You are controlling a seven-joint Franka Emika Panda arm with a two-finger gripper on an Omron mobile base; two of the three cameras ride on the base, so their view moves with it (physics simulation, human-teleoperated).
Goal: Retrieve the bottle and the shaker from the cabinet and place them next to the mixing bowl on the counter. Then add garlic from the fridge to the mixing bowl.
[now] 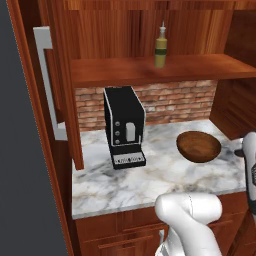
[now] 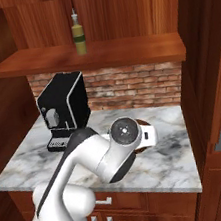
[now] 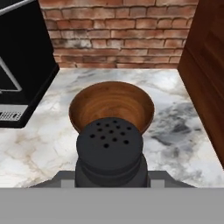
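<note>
Shaker: dark, perforated cap (image 3: 110, 142), upright, nearest in the hand view, just in front of the bowl.
Gripper: (image 3: 111, 177) clamped on the shaker, a finger at each side of its body.
Bowl: brown wood (image 3: 112, 105), resting on the marble counter (image 1: 150, 175), right of the coffee machine, near the side wall.
Coffee machine: black (image 1: 124, 127), standing against the brick wall (image 2: 129, 87).
Bottle: yellow-green (image 1: 160, 47), upright on the wooden shelf (image 2: 123, 52) above the counter, farthest back.
</note>
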